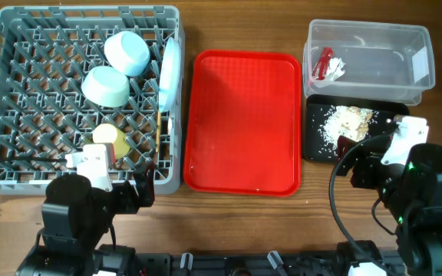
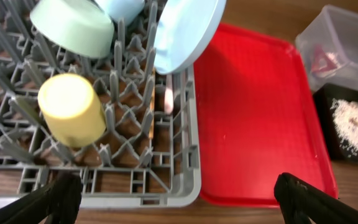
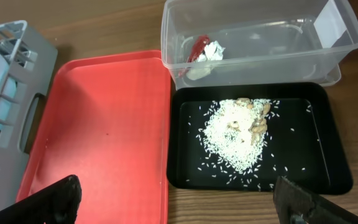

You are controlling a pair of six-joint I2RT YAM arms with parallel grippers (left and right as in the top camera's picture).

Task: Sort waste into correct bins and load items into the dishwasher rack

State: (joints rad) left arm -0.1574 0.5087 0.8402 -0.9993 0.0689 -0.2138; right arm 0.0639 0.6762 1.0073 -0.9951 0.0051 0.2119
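Observation:
The grey dishwasher rack [image 1: 21, 92] stands at the left. In it are two pale blue bowls [image 1: 126, 52] [image 1: 106, 86], an upright plate [image 1: 169, 73] at its right wall and a yellow cup [image 1: 106, 136]. I can make out a thin tan stick, likely a chopstick, beside the plate. The clear tub [image 1: 367, 25] holds the red wrapper [image 1: 324, 63] and white paper [image 1: 336, 70]. The black tray [image 1: 313, 138] holds rice scraps [image 1: 347, 119]. My left gripper [image 2: 179, 205] is open and empty over the rack's near right corner [image 2: 135, 186]. My right gripper [image 3: 179, 205] is open and empty near the black tray's front edge [image 3: 316, 143].
The large red serving tray [image 1: 244, 123] lies between the rack and the bins. It also shows in the left wrist view [image 2: 253, 112] and the right wrist view [image 3: 104, 124]. Bare wooden table runs along the front edge.

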